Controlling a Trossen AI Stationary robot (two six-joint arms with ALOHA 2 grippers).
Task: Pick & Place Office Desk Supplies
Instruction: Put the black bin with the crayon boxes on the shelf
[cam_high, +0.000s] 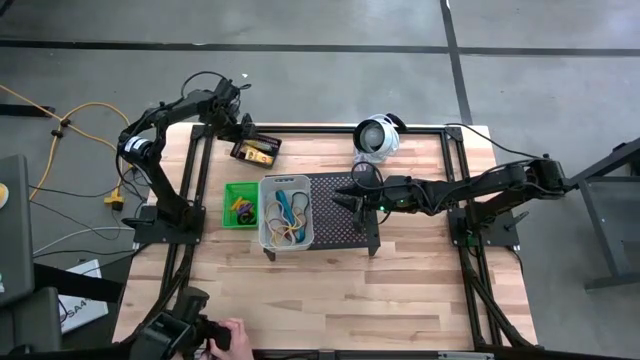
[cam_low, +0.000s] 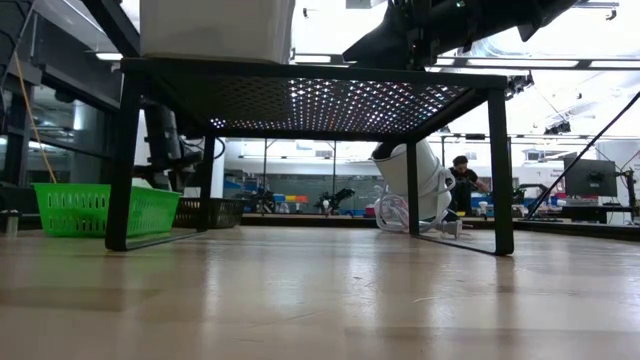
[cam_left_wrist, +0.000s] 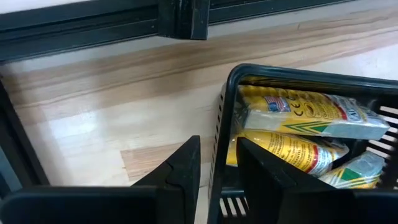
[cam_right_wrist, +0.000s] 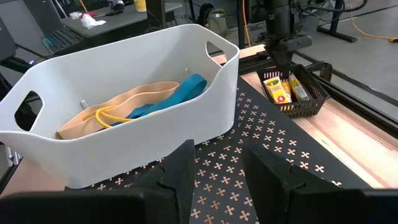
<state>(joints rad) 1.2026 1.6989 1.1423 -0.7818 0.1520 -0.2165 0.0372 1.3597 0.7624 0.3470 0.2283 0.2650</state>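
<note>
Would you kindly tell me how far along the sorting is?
Bands already lie in the white bin and the green bin; yellow tubes fill the black bin. No supply is carried: the left gripper sits at the black bin's wall, the right gripper hovers open-jawed over the stand. What remains is unclear.

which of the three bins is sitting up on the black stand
The white plastic bin holding tan and blue bands sits on the black perforated metal stand. The small green bin and the small black mesh bin rest on the wooden table.
</note>
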